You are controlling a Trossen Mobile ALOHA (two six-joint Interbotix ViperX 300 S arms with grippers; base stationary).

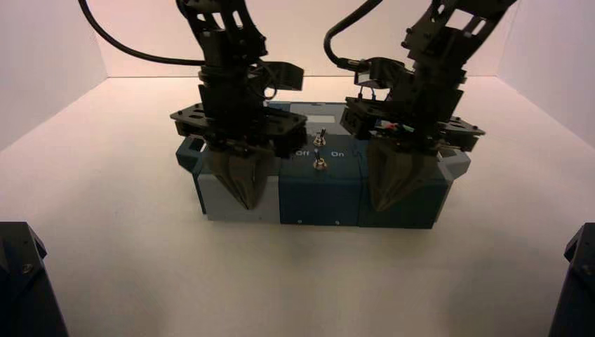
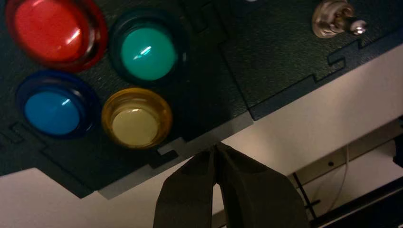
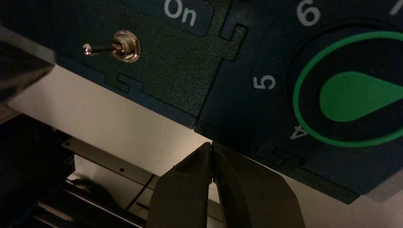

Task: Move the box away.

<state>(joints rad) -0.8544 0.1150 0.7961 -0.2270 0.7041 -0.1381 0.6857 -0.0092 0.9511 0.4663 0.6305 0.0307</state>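
The box (image 1: pixel 319 193) is a long teal and grey panel box in the middle of the table. My left gripper (image 1: pixel 247 203) is shut, its tips against the near face of the box's left grey part. In the left wrist view the gripper (image 2: pixel 217 147) touches the box's near edge just below the yellow button (image 2: pixel 136 118), beside the red (image 2: pixel 47 28), green (image 2: pixel 148 52) and blue (image 2: pixel 51 111) buttons. My right gripper (image 1: pixel 384 205) is shut against the near face of the right part. In the right wrist view the gripper (image 3: pixel 211 145) meets the edge below the green dial (image 3: pixel 354 95).
Two toggle switches (image 1: pixel 319 163) stand on the middle panel between "Off" and "On"; one toggle (image 3: pixel 121 46) shows near the lettering "On". White walls enclose the table on the left, back and right. Dark arm bases (image 1: pixel 21 281) stand at the near corners.
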